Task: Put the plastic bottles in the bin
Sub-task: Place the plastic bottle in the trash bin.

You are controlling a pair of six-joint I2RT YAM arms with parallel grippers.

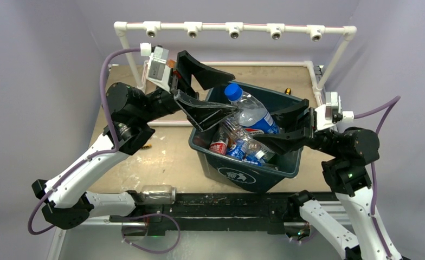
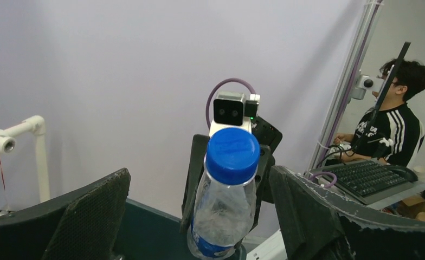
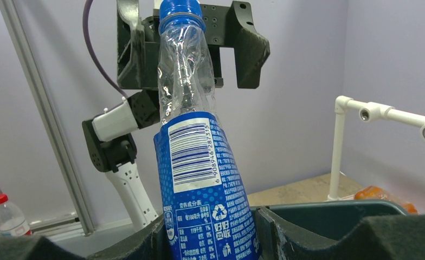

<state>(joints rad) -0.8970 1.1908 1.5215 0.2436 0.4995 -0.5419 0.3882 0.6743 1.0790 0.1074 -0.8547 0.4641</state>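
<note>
The dark green bin (image 1: 253, 176) stands mid-table with several bottles (image 1: 237, 146) lying inside. A clear bottle with a blue cap and blue label (image 1: 251, 111) stands tilted above them. My right gripper (image 1: 264, 130) reaches in over the bin's right rim and is shut on this bottle's lower part; in the right wrist view the label (image 3: 199, 179) fills the gap between the fingers (image 3: 210, 216). My left gripper (image 1: 229, 91) is open over the bin's far left corner. The blue cap (image 2: 232, 154) sits between its spread fingers without touching them.
A clear bottle (image 1: 157, 194) lies at the table's near edge by the left arm base. An orange bottle (image 1: 288, 91) lies behind the bin and shows in the right wrist view (image 3: 381, 195). A red-capped bottle (image 3: 7, 216) stands far left. A white pipe frame (image 1: 234, 28) borders the back.
</note>
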